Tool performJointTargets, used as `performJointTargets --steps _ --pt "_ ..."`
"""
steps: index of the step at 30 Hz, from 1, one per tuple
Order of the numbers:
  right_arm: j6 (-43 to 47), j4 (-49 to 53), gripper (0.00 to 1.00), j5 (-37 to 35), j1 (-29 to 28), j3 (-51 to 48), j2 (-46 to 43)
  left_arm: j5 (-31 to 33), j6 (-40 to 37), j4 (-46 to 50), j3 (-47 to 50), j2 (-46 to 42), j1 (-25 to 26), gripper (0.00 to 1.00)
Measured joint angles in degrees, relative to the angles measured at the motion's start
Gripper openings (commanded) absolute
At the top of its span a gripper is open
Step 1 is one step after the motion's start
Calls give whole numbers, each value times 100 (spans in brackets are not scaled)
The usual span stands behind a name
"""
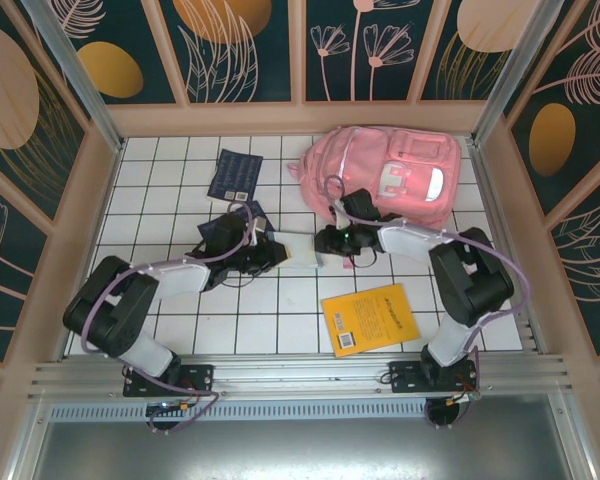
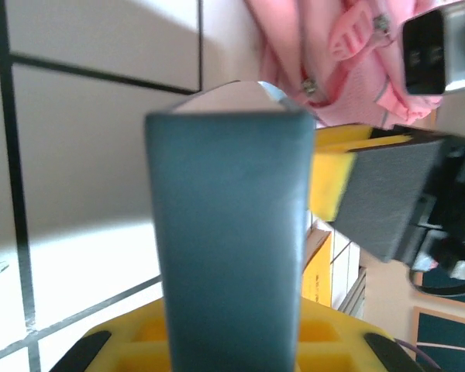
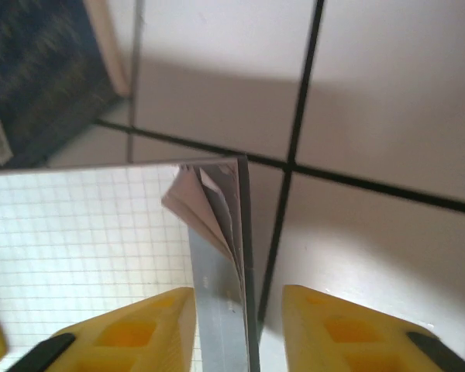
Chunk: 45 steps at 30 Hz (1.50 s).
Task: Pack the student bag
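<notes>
**Student bag (image 1: 400,165) lies flat at the table's back right**
Soft, light fabric by the look of it, so it is likely best taken by a strap or the trimmed rim, not slack cloth. In front, a thin notebook (image 3: 85,256) bridges both arms: right gripper (image 3: 239,291) fingers stand slack around it, while the left gripper (image 1: 276,251) grips it.

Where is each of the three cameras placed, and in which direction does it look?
Top: above and behind the arms, looking down on the table; both arms show, left gripper and right gripper at a notebook.
Left wrist: on that arm, looks along its yellow fingers past the notebook toward the pink backpack.
Right wrist: on that arm, looks onto the tiles; its yellow fingers flank the notebook.
Shared: both wrist views show the notebook.
</notes>
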State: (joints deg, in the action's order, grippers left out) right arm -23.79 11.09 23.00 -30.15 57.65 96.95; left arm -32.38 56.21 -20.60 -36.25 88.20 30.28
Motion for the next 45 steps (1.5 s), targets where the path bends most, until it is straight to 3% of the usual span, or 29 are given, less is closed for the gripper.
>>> performJointTargets --steps 6,10,14,28,35,39,45 --pt "-26 354 60 -933 372 1344 -750 387 -553 1051 -761 -730 -37 0" --pt "-354 385 54 -1622 990 1836 -894 667 -979 1639 -1014 -1331 -74 0" --pt "-706 511 52 -2063 1290 2291 -483 927 -1388 2059 -1196 -1875 -103 0" --pt "-1025 1045 47 -1287 1384 4572 2365 1198 -2245 2599 -1335 -2170 -149 0" --pt "-1104 1176 38 -678 1478 5274 3029 1281 -2319 2645 -1335 -2186 -168 0" --pt "-1064 1239 32 -654 1480 5370 3073 1281 -2319 2645 -1335 -2184 -175 0" --pt "-960 1344 31 -656 1480 5493 3121 1274 -2312 2640 -1335 -2138 -203 0"
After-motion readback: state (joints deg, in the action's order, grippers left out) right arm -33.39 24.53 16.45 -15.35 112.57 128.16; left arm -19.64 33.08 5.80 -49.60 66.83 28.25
